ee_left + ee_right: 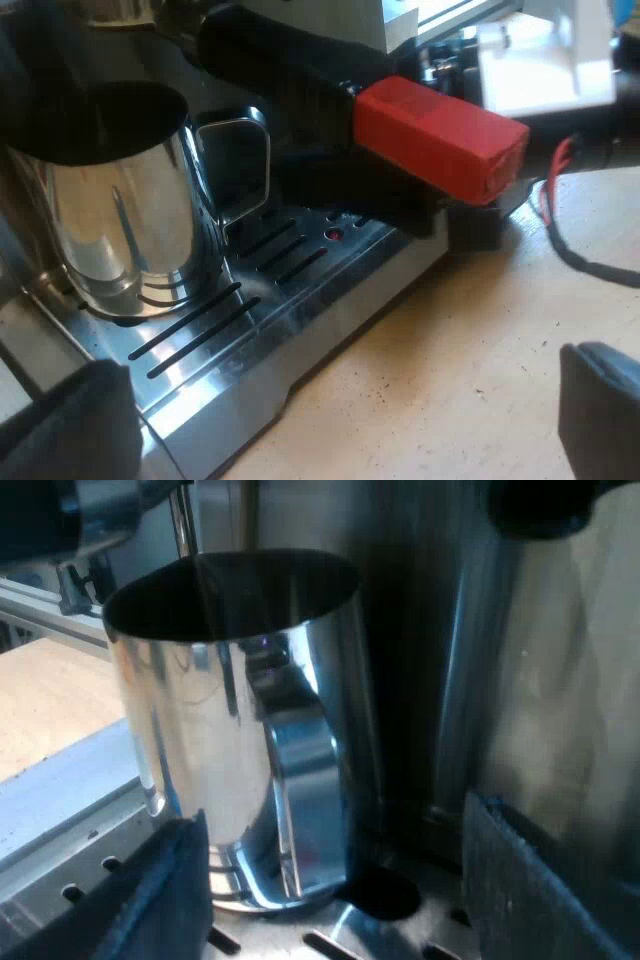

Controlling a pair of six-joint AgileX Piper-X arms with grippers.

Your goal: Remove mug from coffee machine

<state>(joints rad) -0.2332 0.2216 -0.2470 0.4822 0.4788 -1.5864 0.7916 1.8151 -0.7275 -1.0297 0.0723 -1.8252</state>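
Setting: a pale wooden worktop in soft, even light.

We see the worktop (480, 350) as light, matt wood with a faint grain and a scatter of small dark specks. The shadows on it are soft-edged. In the right wrist view we note a silver metal frame rail (40, 605) running alongside the wood.

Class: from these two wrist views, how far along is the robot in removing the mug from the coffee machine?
Done: nothing lifted; the shiny steel mug stands on the machine's slotted metal drip tray. In hand: the right gripper is close at the mug's base, fingers open. To do: shut on it, lift it off.
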